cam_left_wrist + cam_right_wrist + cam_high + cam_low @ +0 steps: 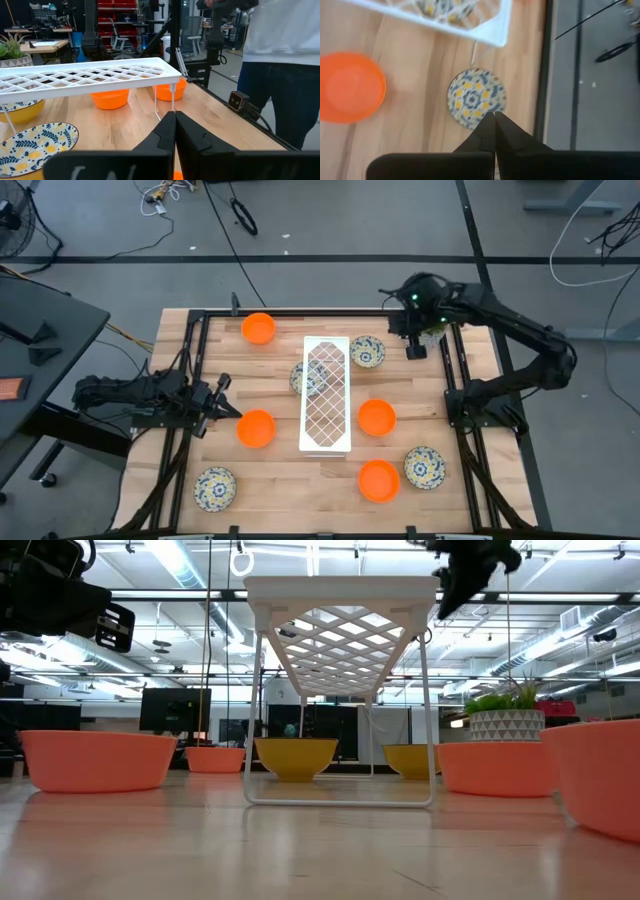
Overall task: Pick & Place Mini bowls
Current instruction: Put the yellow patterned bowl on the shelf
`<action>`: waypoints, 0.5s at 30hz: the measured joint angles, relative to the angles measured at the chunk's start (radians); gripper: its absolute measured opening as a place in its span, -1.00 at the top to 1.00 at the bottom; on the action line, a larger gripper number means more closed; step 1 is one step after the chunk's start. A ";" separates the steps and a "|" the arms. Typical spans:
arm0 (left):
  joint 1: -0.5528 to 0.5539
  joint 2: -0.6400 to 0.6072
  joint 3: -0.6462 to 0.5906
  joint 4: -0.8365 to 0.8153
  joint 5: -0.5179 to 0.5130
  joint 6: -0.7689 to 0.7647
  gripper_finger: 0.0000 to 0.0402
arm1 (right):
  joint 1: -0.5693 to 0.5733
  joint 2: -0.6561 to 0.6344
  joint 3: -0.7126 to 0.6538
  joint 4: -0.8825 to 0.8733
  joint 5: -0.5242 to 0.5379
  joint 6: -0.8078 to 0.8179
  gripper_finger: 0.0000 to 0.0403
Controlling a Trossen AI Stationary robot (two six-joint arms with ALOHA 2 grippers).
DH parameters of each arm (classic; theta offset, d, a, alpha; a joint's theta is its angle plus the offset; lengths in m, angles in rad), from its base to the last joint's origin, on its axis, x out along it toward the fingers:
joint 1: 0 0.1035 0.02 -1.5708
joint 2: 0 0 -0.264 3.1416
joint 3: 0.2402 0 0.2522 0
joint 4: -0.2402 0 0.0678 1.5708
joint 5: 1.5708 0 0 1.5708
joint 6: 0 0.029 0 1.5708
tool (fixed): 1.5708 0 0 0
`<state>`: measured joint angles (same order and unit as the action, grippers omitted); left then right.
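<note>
My left end effector (pixel 232 411) is held well above the wooden worktop (pixel 270 485) at its left side, fingers pressed together and grasping nothing, its tips just beside an orange bowl (pixel 256 429). My right end effector (pixel 416 350) hangs above the far right part of the worktop, also clenched and empty; from its wrist I look down on a floral bowl (pixel 476 98) close to the worktop's edge, with an orange bowl (pixel 350 87) well apart from it. The same floral bowl (pixel 367 352) lies just right of the white lattice rack (pixel 327 393) that stands in the middle of the worktop. Another floral bowl (pixel 308 377) lies partly under the rack's left side. A second orange bowl (pixel 259 328) rests near the far left corner, a third (pixel 377 418) just right of the rack, and a fourth (pixel 379 480) nearer the front, with a floral bowl (pixel 425 468) just beside it on the right. One more floral bowl (pixel 215 487) sits at the front left. A potted plant (pixel 506 716) shows on the right of the low view. Past my left fingers a person (pixel 282 65) in dark trousers stands beside the worktop.
</note>
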<state>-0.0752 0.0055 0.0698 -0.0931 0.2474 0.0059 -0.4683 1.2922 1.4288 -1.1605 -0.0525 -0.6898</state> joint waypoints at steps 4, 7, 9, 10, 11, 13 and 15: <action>0.000 0.000 0.000 0.000 0.000 0.000 0.93 | 0.000 0.000 -0.094 0.051 0.003 -0.036 1.00; 0.000 0.000 0.000 0.000 0.000 0.000 0.93 | 0.001 0.000 -0.151 0.094 0.010 -0.058 1.00; 0.000 0.000 0.000 0.000 0.000 0.000 0.93 | 0.001 0.000 -0.185 0.117 0.011 -0.082 1.00; 0.000 0.000 0.000 0.000 0.000 0.000 0.93 | 0.001 0.000 -0.201 0.134 0.011 -0.092 1.00; 0.000 0.000 0.000 0.000 0.000 0.000 0.93 | 0.001 0.000 -0.218 0.152 0.011 -0.101 1.00; 0.000 0.000 0.000 0.000 0.000 0.000 0.93 | 0.001 0.000 -0.244 0.176 0.011 -0.111 1.00; 0.000 0.000 0.000 0.000 0.000 0.000 0.93 | 0.001 0.000 -0.273 0.209 0.011 -0.118 1.00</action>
<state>-0.0751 0.0054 0.0699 -0.0931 0.2474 0.0059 -0.4675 1.2919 1.1561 -0.9511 -0.0419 -0.8079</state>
